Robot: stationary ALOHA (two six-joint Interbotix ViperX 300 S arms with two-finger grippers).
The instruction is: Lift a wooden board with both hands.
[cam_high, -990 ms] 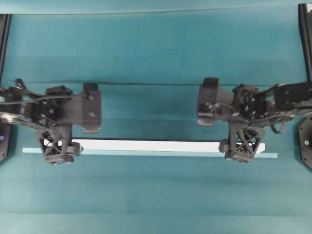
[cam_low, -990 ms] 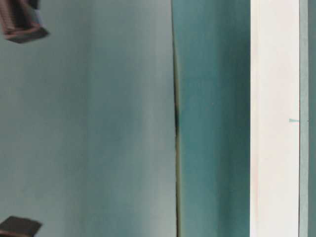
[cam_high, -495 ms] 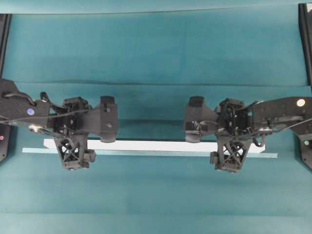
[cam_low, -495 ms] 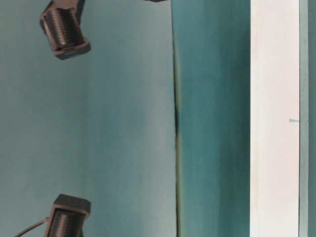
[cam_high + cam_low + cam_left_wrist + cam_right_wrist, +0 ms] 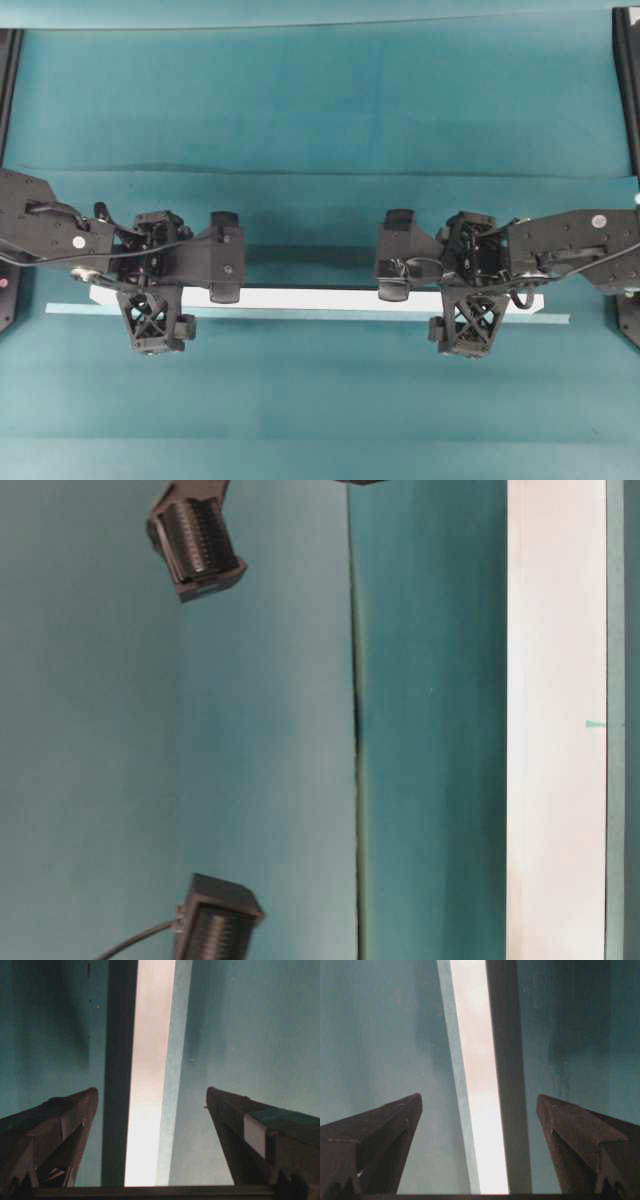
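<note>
Teal tabletop carries the wooden board, flat beside a pale tape line. Left tool and right tool hang spread wide over its ends, nothing gripped. Approach step; next, judging, lowering and closing together.

A teal cloth-covered table filled the overhead frame, with a faint horizontal crease across its middle. The wooden board lay flat on it, running left to right just below centre. A thin pale tape line ran along the board's lower edge, reaching further toward both sides of the frame.
</note>
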